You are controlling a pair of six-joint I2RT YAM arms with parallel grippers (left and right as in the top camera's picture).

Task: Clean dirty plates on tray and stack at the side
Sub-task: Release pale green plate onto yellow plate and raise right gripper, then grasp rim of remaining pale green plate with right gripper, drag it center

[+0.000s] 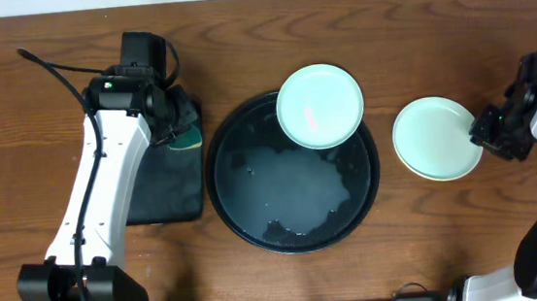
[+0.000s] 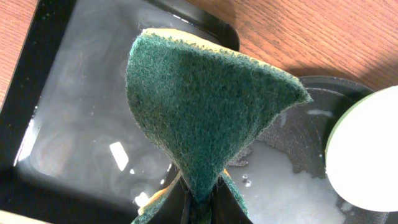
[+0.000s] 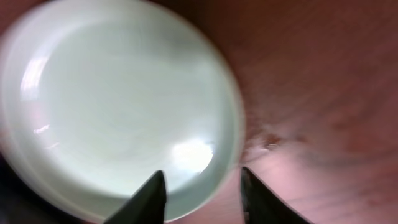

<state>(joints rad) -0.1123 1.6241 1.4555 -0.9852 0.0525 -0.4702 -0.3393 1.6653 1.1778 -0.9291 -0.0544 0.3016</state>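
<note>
The round black tray holds soapy water. A mint plate with a red smear rests on its far right rim; it also shows in the left wrist view. To the right, on the wood table, a clean mint plate lies on what looks like a pale yellow one. It fills the right wrist view. My right gripper is open, raised above the plate's right rim. My left gripper is shut on a green and yellow sponge.
A smaller rectangular black tray with a wet film lies left of the round tray, under the sponge. Bare wood tabletop surrounds the stack.
</note>
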